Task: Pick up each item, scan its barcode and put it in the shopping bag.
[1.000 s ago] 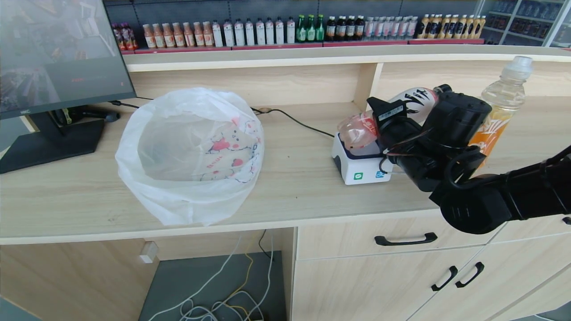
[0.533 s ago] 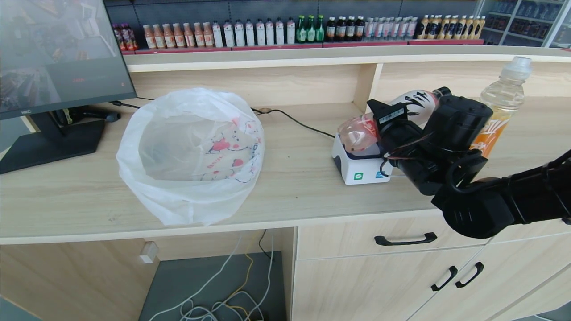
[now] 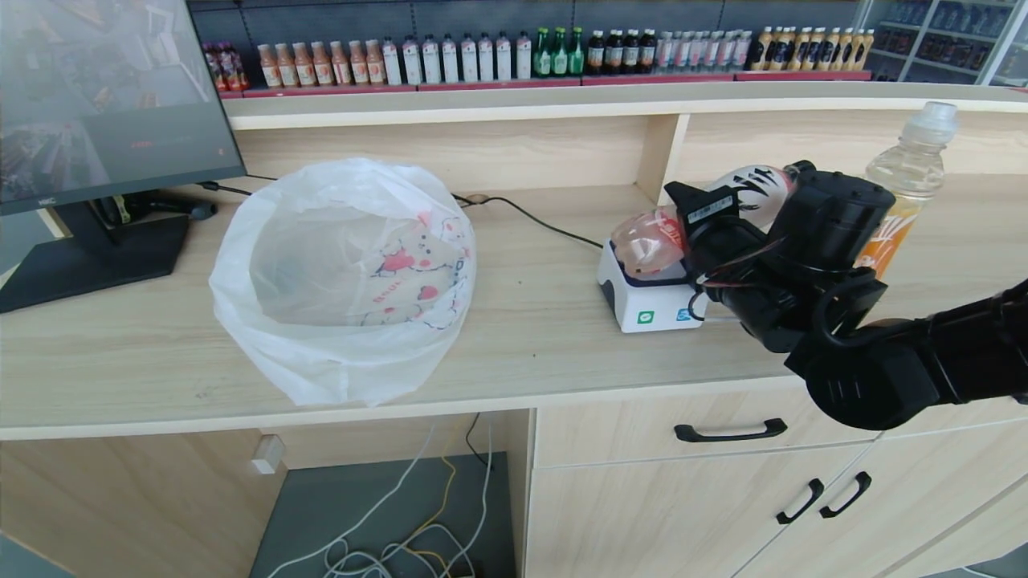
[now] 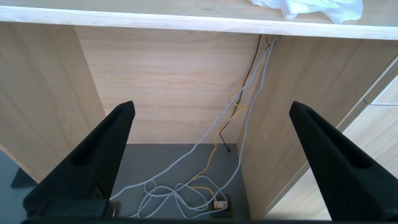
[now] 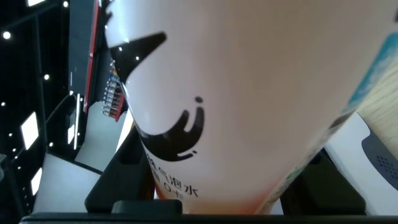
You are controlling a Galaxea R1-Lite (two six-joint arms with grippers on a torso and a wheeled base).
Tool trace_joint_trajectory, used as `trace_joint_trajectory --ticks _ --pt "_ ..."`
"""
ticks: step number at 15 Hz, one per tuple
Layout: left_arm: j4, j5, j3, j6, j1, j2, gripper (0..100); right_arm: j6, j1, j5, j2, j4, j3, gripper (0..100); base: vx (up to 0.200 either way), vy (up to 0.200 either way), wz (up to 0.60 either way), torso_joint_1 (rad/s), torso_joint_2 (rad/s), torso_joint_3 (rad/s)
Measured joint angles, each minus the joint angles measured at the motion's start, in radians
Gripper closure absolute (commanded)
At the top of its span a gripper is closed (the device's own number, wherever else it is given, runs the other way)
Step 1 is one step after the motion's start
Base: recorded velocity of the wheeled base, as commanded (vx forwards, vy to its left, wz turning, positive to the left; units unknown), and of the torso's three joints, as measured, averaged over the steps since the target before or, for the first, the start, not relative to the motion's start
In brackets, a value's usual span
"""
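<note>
The right gripper point(image 3: 692, 229) is clamped across the middle of a pink-and-white bottle point(image 3: 649, 238), which lies sideways in its grip with the pink base end pointing away from the wrist. In the head view the white scanner point(image 3: 645, 303) sits on the counter point(image 3: 530, 353) directly under the gripper, and the bottle's base hangs just over the scanner's top; whether the two touch cannot be told. Behind the wrist stands an upright orange drink bottle point(image 3: 899, 201), apart from the held one. Well off to the gripper's left sits the open plastic shopping bag point(image 3: 345, 273), mouth upward, with a cartoon print on its wall. Beyond the bag, farther from the gripper, is a monitor point(image 3: 104, 96) on its stand. A dark cable point(image 3: 530, 215) runs along the counter between the bag and the scanner.

In the left wrist view, the left gripper point(image 4: 211, 109) is spread wide with nothing between its black fingers point(image 4: 93, 162). It hangs higher than the counter's edge and faces the alcove under it. Loose cables point(image 4: 205, 186) lie on the floor ahead of it, and a fold of the bag shows over the counter's edge at the top of the view.

In the right wrist view, the held bottle's white side with black markings is pressed close to the camera, and a corner of the scanner shows just past it.
</note>
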Motion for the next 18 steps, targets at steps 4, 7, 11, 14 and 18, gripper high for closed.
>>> trace_joint_trajectory --ticks 4,7,11,14,18 --pt "0.0 0.0 0.0 0.0 0.0 0.0 0 -0.004 0.001 0.0 -0.04 0.004 0.0 100 0.0 0.0 0.0 0.0 0.0 0.0" --pt "0.0 0.0 0.0 0.0 0.0 0.0 0 -0.005 0.001 0.0 -0.07 0.032 -0.002 100 0.0 0.0 0.0 0.0 0.0 0.0" --pt "0.0 0.0 0.0 0.0 0.0 0.0 0 -0.048 0.003 -0.006 -0.105 0.032 -0.002 100 0.0 0.0 0.0 0.0 0.0 0.0" --pt "0.0 0.0 0.0 0.0 0.0 0.0 0 -0.103 0.009 -0.021 -0.127 0.032 0.0 100 0.0 0.0 0.0 0.0 0.0 0.0" --pt "0.0 0.0 0.0 0.0 0.0 0.0 0 -0.251 0.04 -0.066 -0.159 0.028 0.004 100 0.0 0.0 0.0 0.0 0.0 0.0"
